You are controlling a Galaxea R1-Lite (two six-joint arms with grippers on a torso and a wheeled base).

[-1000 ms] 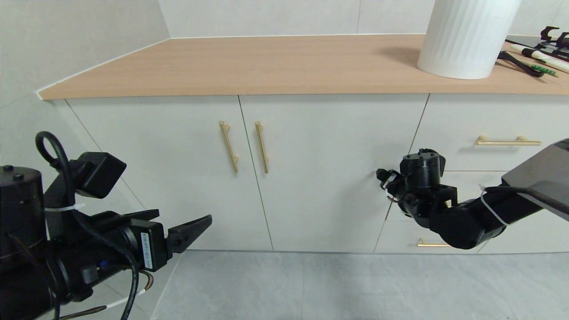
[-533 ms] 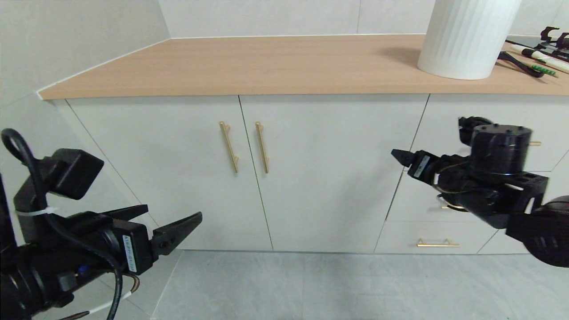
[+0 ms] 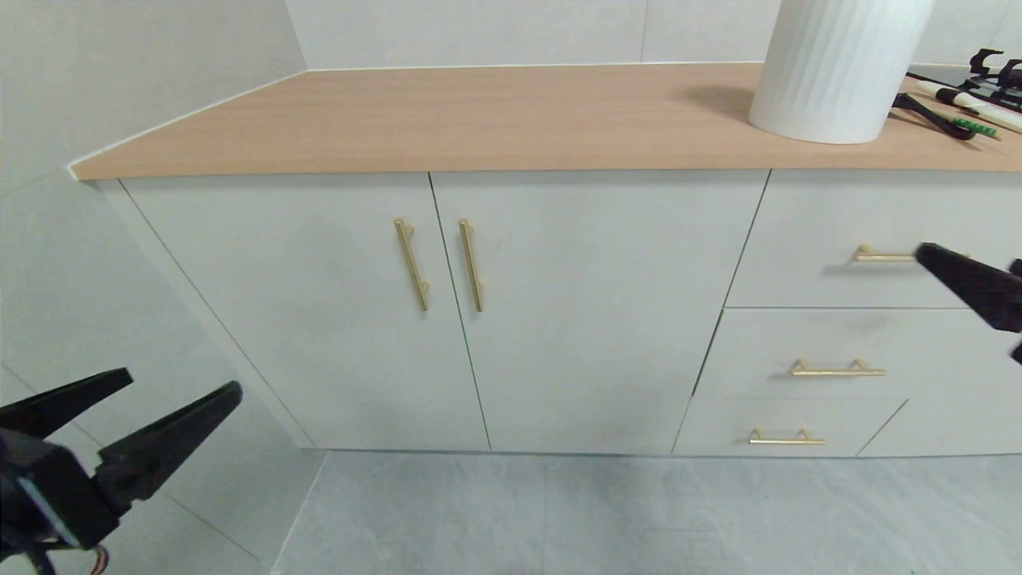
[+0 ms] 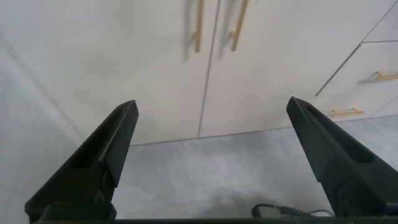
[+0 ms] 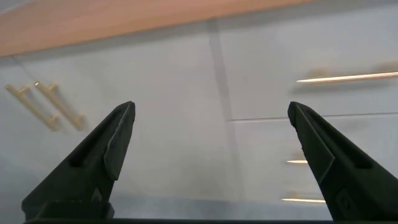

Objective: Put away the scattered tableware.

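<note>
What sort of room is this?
Probably a kitchen: a wooden countertop over pale cupboard doors with brass handles, a stack of drawers, and utensils lying beside a white ribbed container.

No legible text, label, number or sign was found on any surface inspected. One of the utensils (image 3: 968, 102) at the far right of the counter (image 3: 447, 116) carries a green patch that may be print, but it is too small to read.
</note>
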